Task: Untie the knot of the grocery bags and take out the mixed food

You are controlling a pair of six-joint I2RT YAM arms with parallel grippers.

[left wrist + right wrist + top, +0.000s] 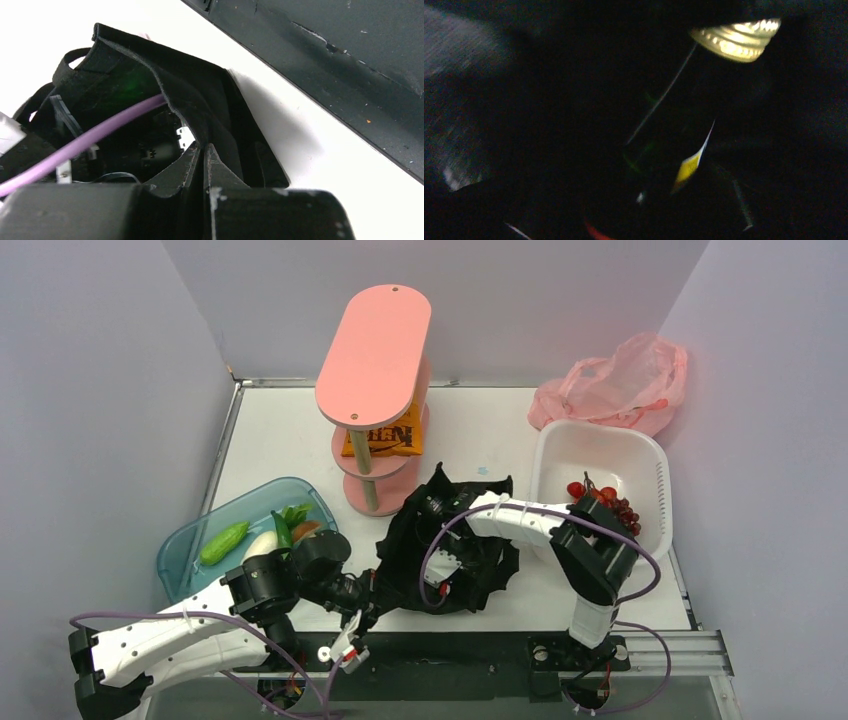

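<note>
The right gripper (446, 574) is hovering inside the black tote (492, 575), and it is wide open. The bottle (659, 165) is lying just ahead, cap (736, 37) slanting up-right. The left gripper (202, 192) is pinching the tote's rim.

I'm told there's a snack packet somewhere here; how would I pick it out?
Start at the tall pink three-tier shelf at the back of the white table. On its middle tier, partly under the top board, lies the orange snack packet. Nothing else nearby is orange with dark lettering.
</note>
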